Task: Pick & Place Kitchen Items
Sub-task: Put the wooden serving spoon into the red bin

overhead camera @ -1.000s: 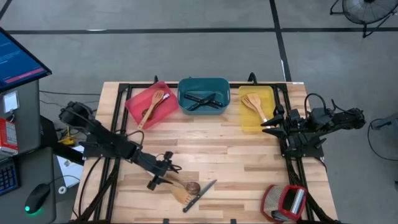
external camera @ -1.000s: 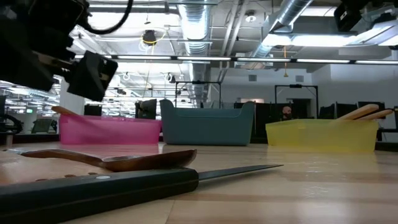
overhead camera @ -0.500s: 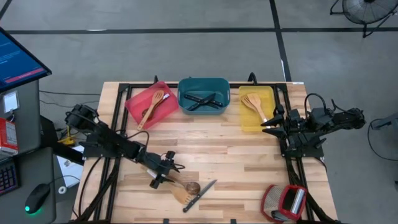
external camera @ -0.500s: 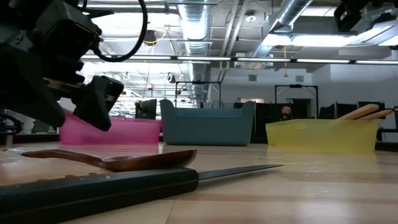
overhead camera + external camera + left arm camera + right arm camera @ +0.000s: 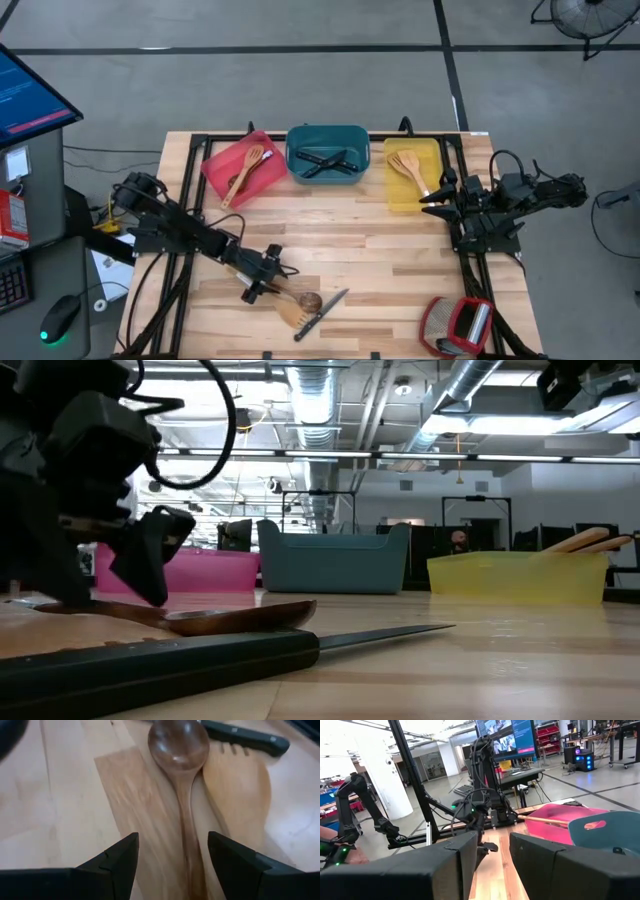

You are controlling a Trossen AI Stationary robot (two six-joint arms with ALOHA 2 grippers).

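Near the table's front edge lie a dark wooden spoon (image 5: 303,299), a light wooden slotted spatula (image 5: 290,314) and a black-handled knife (image 5: 322,312), all flat on the wood. My left gripper (image 5: 172,845) is open, slanting down just left of them. Its fingers stand on either side of the spoon's handle (image 5: 184,825), close above the table (image 5: 150,575). The spatula (image 5: 240,785) lies beside the spoon; the knife (image 5: 250,737) lies past the spoon's bowl. My right gripper (image 5: 428,200) waits open and level by the yellow tray, nothing between its fingers (image 5: 494,851).
At the far edge stand a red tray (image 5: 243,167) with a spatula, a teal tray (image 5: 327,153) with dark knives and a yellow tray (image 5: 413,172) with wooden utensils. A bulky red-and-silver object (image 5: 458,325) sits at the front right. Bare wood lies between.
My left gripper has come down toward the spoon's handle, tipping a little more downward and shifting slightly toward the spoon. It stays open. The spoon, spatula and knife have not moved.
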